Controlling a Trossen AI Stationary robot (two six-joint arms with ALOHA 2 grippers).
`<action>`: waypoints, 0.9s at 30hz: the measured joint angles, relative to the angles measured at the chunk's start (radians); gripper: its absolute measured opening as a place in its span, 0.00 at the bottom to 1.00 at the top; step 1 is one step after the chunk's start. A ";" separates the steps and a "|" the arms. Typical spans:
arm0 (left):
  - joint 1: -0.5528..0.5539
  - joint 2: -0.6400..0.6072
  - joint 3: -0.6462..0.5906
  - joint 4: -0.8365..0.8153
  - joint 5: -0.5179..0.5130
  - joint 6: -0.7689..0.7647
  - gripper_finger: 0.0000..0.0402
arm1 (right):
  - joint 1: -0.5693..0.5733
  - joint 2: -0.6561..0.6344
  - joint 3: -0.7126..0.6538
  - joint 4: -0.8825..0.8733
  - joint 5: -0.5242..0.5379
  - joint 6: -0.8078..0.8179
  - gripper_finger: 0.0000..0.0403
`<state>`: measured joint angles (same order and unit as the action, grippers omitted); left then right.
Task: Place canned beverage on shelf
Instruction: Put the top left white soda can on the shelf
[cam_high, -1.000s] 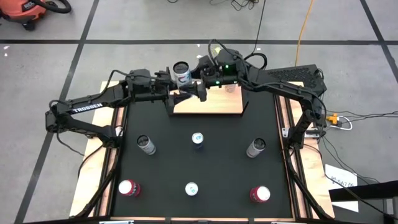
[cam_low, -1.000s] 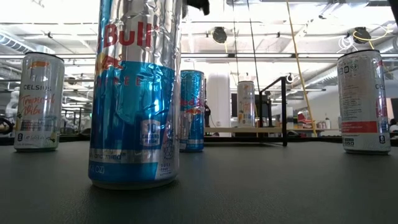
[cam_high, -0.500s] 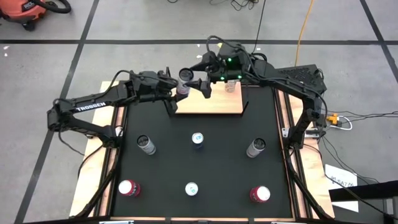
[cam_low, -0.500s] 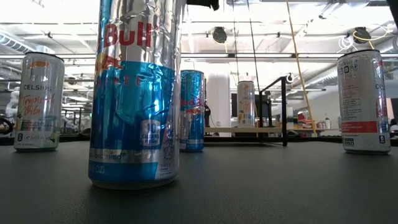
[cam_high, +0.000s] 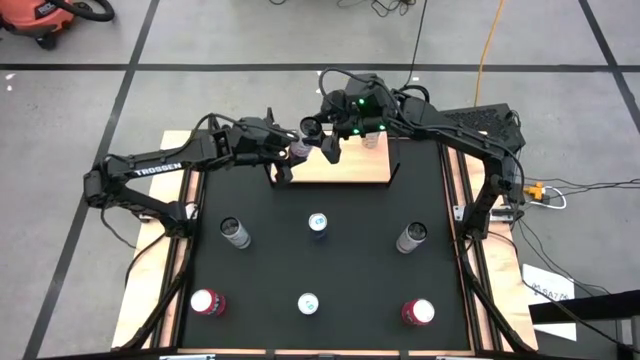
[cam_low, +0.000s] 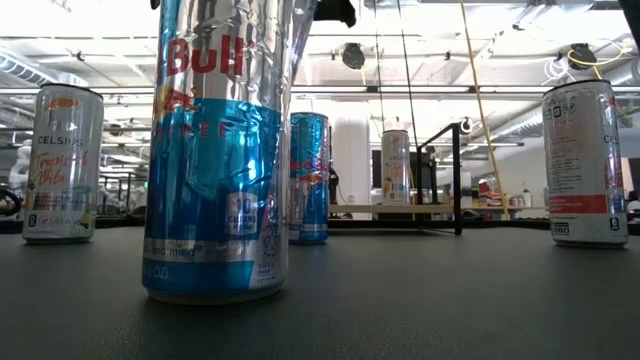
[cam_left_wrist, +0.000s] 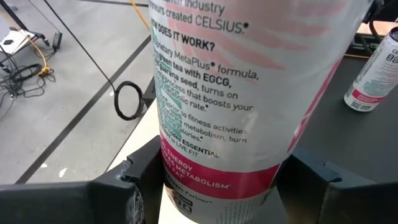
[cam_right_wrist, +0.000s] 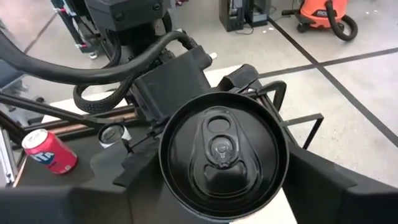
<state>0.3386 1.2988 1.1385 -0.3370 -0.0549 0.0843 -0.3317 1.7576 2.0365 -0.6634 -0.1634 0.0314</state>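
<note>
Gripping a Celsius can (cam_high: 297, 149) between its dark fingers (cam_left_wrist: 134, 186), the left gripper (cam_high: 290, 152) holds it tipped above the left end of the shelf (cam_high: 350, 170), the light-wood board at the far edge of the black mat (cam_high: 320, 260). In the left wrist view the can's label fills the picture and the fingers sit tight on both sides of its lower part. The right gripper (cam_high: 327, 138) hovers just beside it over the shelf; its wrist view looks straight at the can's black lid (cam_right_wrist: 222, 146), and its fingers are closed on both sides of the can's top end. I judge this to be the handover from the left gripper to the right, with the can not yet set down. After that the can must be brought upright and lowered onto bare wood, clear of the small can (cam_high: 372, 141) already at the shelf's back and of the black bracket (cam_high: 275, 170).
</note>
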 joint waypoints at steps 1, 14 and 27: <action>0.000 0.002 0.000 0.000 0.001 0.000 0.57 | 0.000 0.000 0.000 -0.006 0.003 -0.002 0.61; 0.037 -0.048 0.007 -0.109 -0.044 -0.105 0.84 | -0.073 0.008 -0.008 -0.200 0.118 -0.055 0.58; 0.055 -0.073 0.004 -0.214 -0.094 -0.127 0.89 | -0.246 0.003 -0.330 0.085 0.036 -0.139 0.58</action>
<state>0.3934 1.2259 1.1423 -0.5506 -0.1492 -0.0427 -0.5781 1.7603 1.7068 -0.5782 -0.1277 -0.1079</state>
